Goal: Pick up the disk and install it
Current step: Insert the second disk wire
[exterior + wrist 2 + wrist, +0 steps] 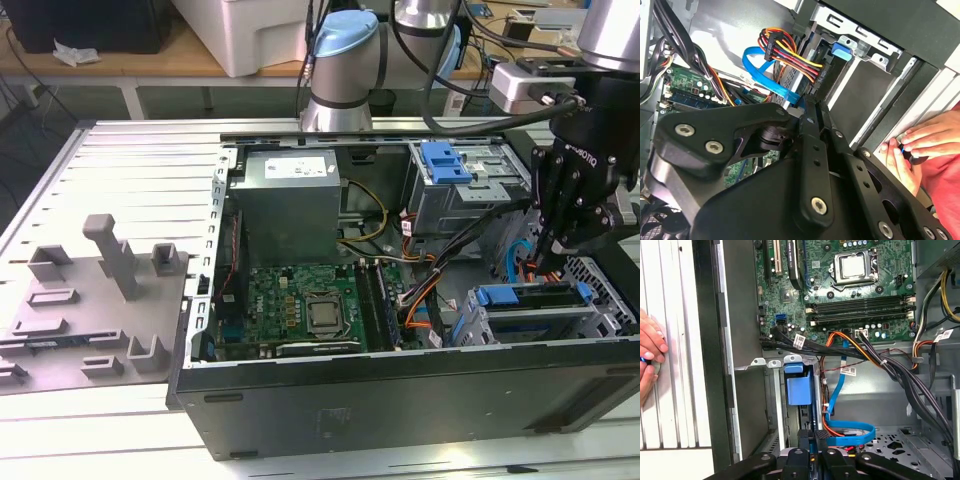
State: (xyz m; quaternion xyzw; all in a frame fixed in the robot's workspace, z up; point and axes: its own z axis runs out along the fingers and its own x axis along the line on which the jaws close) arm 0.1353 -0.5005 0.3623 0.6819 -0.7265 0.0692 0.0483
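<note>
Exterior view: gripper [548, 262] at 3 o'clock over the open computer case [400, 400]; the disk [530, 297], blue-railed, sits in the drive cage just below.
Second wrist view: fingers nearly closed, holding something thin; hand [920, 145] at 3 o'clock.
First wrist view: motherboard [840, 290] at 12 o'clock.

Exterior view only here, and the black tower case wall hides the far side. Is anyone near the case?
Observer: Yes. In the first wrist view a person's hand rests on the ridged metal table, just outside the case wall.
Operator: What's by the end effector?
Observer: In that view the black end effector sits next to a blue plastic tab in the grey metal drive cage.
Operator: Any cables close?
Observer: A flat blue data cable loops right beside it.
</note>
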